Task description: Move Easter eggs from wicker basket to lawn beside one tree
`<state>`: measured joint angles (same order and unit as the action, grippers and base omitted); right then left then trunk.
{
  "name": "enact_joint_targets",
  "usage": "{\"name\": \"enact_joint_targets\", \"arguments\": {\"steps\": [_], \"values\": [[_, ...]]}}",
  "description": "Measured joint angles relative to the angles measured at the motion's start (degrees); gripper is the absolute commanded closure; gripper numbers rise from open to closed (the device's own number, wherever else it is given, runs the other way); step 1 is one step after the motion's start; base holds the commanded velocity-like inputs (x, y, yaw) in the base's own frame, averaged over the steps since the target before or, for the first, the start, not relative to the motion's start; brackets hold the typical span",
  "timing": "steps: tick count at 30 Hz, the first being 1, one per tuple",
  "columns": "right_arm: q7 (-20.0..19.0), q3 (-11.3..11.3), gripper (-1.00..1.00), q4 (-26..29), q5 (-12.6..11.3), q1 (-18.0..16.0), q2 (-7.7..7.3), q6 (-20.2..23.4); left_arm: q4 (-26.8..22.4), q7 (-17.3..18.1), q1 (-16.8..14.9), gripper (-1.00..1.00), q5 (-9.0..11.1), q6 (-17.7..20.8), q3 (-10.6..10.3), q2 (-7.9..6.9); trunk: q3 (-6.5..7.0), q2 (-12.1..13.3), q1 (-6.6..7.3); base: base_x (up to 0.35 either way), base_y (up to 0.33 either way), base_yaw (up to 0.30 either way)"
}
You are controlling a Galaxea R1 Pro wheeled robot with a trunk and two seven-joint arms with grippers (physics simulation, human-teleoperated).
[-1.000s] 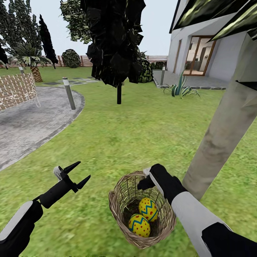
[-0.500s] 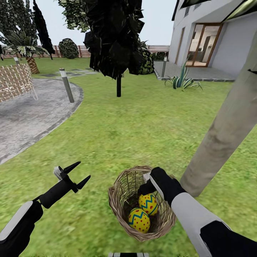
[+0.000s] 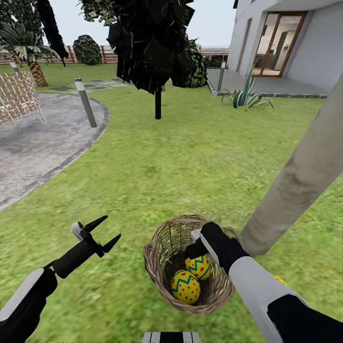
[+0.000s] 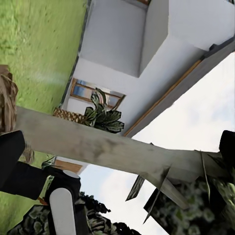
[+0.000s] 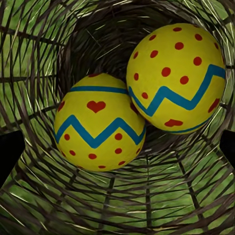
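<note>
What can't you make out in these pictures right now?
- Third egg: in the head view a yellow speck peeks past the right forearm, which hides the rest. I cannot tell whether it is an egg.
- Tree: the head view's right edge cuts off its crown.
- Wicker basket: the two Easter eggs cover its floor in the right wrist view.

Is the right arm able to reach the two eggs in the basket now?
Probably yes. The right pincer hangs over the open wicker basket, and the two eggs lie uncovered straight ahead of it, with nothing between.
</note>
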<state>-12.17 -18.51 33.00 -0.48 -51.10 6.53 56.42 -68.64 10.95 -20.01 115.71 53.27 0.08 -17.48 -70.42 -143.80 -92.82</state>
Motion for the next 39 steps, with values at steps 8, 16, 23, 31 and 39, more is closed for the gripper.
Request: {"name": "enact_joint_targets", "arguments": {"steps": [8, 16, 23, 31, 39], "values": [[-0.05, 0.05, -1.0, 0.01, -0.08, 0.03, 0.0, -0.03, 0.05, 0.0, 0.0, -1.0, -0.01, 0.0, 0.0, 0.0, -1.77, -0.11, -0.21, 0.0, 0.0, 0.0], [-0.09, 0.12, -1.0, 0.03, -0.08, 0.04, 0.0, -0.03, 0.21, 0.0, 0.0, -1.0, 0.01, 0.0, 0.0, 0.0, -3.55, -0.22, -0.41, 0.0, 0.0, 0.0], [-2.18, 0.2, -1.0, 0.09, -0.11, 0.04, -0.03, -0.03, 0.3, 0.0, 0.0, -1.0, 0.01, 0.0, 0.0, 0.0, -5.1, -0.31, -0.59, 0.0, 0.0, 0.0], [-4.62, 0.3, -1.0, 0.27, -0.05, 0.05, -0.34, -0.17, 0.35, 0.0, 0.0, -1.0, 0.06, 0.0, 0.0, 0.0, -5.76, -0.35, -0.67, 0.0, 0.0, 0.0], [-4.38, 0.38, -1.0, 0.35, -0.07, 0.07, -0.35, -2.08, 0.4, 0.0, 0.0, -1.0, 0.06, 0.0, 0.0, 0.0, -6.87, -0.42, -0.8, 0.0, 0.0, 0.0]]}}
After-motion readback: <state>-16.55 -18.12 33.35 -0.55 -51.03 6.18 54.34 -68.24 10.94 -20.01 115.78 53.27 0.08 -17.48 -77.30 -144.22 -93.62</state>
